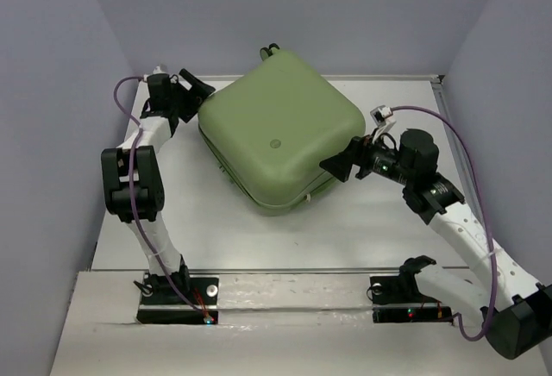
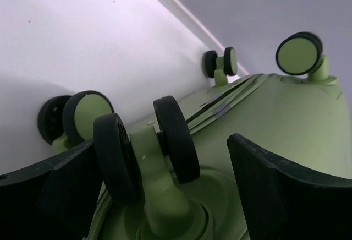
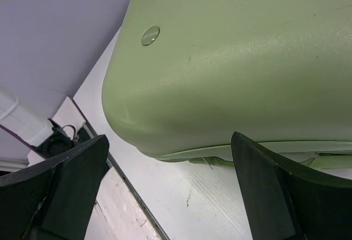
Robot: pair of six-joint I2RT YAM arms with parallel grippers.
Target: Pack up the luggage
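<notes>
Luggage (image 1: 280,130) closed, lying flat and cornerwise on table (image 1: 224,238), toward the back. At far-left side, left gripper (image 1: 198,97) wide apart, gripping nothing, one wheel pair (image 2: 176,138) between its fingers. At right corner, right gripper (image 1: 341,159) likewise wide apart, empty, just beside the green shell.

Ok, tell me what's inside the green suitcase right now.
Nothing inside shows. The luggage lies closed on the table, its shell covering the interior; only the outer shell and wheels are visible.
</notes>
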